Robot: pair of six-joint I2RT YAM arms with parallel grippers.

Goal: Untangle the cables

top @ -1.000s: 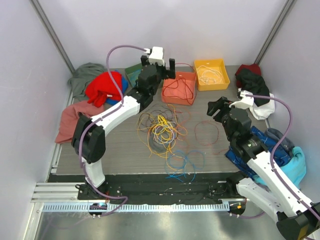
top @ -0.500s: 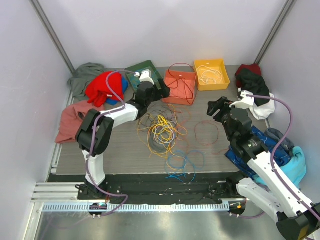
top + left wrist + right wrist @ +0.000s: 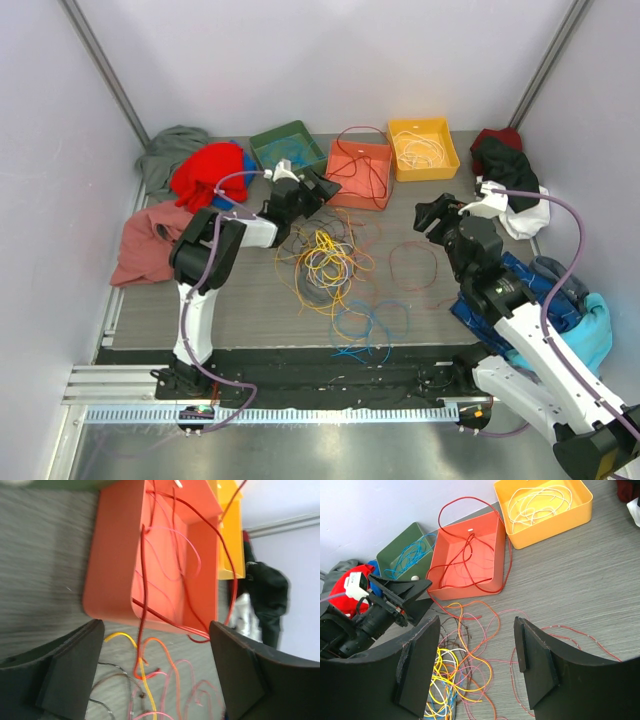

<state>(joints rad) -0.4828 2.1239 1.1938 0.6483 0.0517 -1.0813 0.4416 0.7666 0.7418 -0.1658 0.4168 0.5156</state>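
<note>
three bins stood in a row at the far side of the table (image 3: 240, 300): a green bin (image 3: 290, 148) with blue wire in it, an orange bin (image 3: 358, 175) with red wire looping over its rim, and a yellow bin (image 3: 423, 148) holding pale wire. most of the cables (image 3: 322, 255) lay in a loose heap at mid-table, yellow strands on top of grey, brown and orange ones. some blue loops (image 3: 370, 322) lay nearer the arms' bases, and a red loop (image 3: 412, 265) lay apart on the heap's right.

the left gripper (image 3: 318, 186) sat low between the heap and the orange bin, just beside that bin's near left corner. its jaws were wide and nothing was between them. in its wrist view the bin's wall filled the gap ahead of it, and a red strand came over the rim down among the yellow and orange ones on the table.

the right gripper (image 3: 437, 214) hung over the table near the red loop, jaws apart and empty.

a red cloth (image 3: 208, 172), a grey cloth (image 3: 172, 148) and a dull pink cloth (image 3: 145, 240) crowded the left edge beside the left arm. a black cloth (image 3: 505, 160) lay in the far right corner, and a blue cloth (image 3: 575, 320) lay against the right arm.
</note>
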